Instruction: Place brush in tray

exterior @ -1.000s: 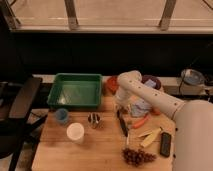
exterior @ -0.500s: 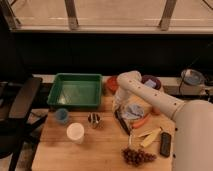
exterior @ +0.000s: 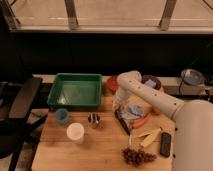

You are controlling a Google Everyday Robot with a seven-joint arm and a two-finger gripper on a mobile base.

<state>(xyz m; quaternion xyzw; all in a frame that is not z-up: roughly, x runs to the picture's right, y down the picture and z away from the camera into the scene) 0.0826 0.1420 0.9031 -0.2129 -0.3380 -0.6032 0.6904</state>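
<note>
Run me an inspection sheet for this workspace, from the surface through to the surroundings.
Surface: wooden table, busy on its right half.
Job's things: brush lies on the table right of the green tray, not in it; tray looks empty.
Clutter: blue cup, white cup, metal cup, carrot, banana, grapes, black remote, orange bowl, purple bowl.
Grippers: pincer low at the brush's far end.
Cables: a dark one at the back right.
Surroundings: office chair at left, window rail behind.

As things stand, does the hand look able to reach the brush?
Probably yes: the hand hangs right over the far end of the brush, and nothing visible lies between them.
</note>
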